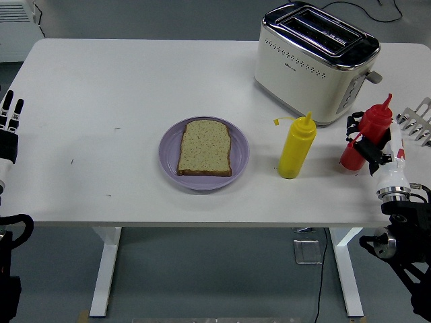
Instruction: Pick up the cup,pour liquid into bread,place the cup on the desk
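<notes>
The right hand [372,145] has its dark fingers [353,124] wrapped round a red squeeze bottle [363,138], and that bottle, rather than any cup, is what the task's pouring will be done with. It stands close to upright, nozzle tipped a little to the right, low over the surface [101,87] at the right end, just right of the toaster [313,60]; whether its base touches down or hangs just clear, I cannot tell. The grip sits around the bottle's middle, which looks sensible for a later tilt and squeeze. Over to the left sits the target: a slice of bread [205,147] lying flat on a purple plate [170,145], open from above and well apart from the hand. Between them stands a yellow squeeze bottle [297,147], cap dangling on its strap, right in the straight line across, so any carry probably needs to go over or around it. The left hand [8,124] rests at the left edge, fingers straight and holding nothing. No sauce shows on the bread, so pouring looks undone.
</notes>
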Tool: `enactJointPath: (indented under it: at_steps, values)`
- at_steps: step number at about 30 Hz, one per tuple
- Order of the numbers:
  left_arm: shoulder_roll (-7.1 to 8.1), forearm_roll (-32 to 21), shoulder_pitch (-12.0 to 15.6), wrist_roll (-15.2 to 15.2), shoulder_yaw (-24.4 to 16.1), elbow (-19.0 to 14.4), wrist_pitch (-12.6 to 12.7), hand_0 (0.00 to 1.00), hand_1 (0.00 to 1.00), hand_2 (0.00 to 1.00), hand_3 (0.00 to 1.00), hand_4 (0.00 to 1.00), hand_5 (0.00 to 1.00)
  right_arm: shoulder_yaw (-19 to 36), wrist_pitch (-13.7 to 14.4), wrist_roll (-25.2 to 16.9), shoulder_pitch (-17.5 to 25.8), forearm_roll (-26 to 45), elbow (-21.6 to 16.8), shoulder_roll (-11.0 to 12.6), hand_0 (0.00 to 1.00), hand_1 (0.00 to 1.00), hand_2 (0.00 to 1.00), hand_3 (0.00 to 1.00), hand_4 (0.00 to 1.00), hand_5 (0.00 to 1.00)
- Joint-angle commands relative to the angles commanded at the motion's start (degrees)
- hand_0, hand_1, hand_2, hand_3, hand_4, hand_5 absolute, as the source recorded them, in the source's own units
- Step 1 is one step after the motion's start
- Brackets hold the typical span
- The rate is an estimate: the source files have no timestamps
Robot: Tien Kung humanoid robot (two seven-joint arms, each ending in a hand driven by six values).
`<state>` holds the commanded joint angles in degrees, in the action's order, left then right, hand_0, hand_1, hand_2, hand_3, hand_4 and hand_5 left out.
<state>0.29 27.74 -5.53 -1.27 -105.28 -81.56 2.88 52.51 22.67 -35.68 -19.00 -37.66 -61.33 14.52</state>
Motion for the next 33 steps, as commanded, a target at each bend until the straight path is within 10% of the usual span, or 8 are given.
enactJointPath:
  at_steps: [33]
  values:
    - [0.04, -0.02, -0.27, -0.05, -0.44, 0.04, 0.02, 0.792, 0.747, 0.748, 0.709, 0.504, 0.989, -2.59, 1.22, -1.30, -0.83, 2.40, 2.61, -0.49, 0.257, 0.259, 0.345, 0.407, 0.444, 0.160]
